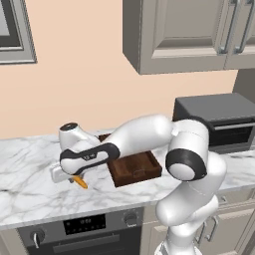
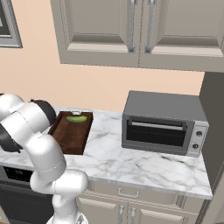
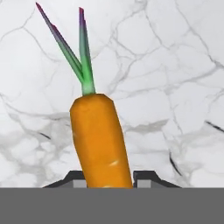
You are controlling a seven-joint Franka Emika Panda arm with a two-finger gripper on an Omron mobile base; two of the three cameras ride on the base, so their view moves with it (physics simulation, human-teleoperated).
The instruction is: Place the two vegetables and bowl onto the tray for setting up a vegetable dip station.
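My gripper [image 3: 109,178] is shut on the orange carrot [image 3: 98,135], whose body fills the gap between both fingertips. Its green leafy tip points away from the hand over the white marble counter. In the left base view the gripper [image 1: 73,178] sits low over the counter with the carrot [image 1: 79,183] sticking out below it, just left of the dark brown wooden tray [image 1: 134,168]. The dark green cucumber [image 2: 76,118] lies at the far end of the tray [image 2: 70,133]. The bowl is hidden from view.
A grey toaster oven [image 2: 162,124] stands on the counter to the right of the tray. Wall cabinets [image 2: 131,30] hang above. An oven control panel [image 1: 84,224] sits under the counter's front edge, below the gripper.
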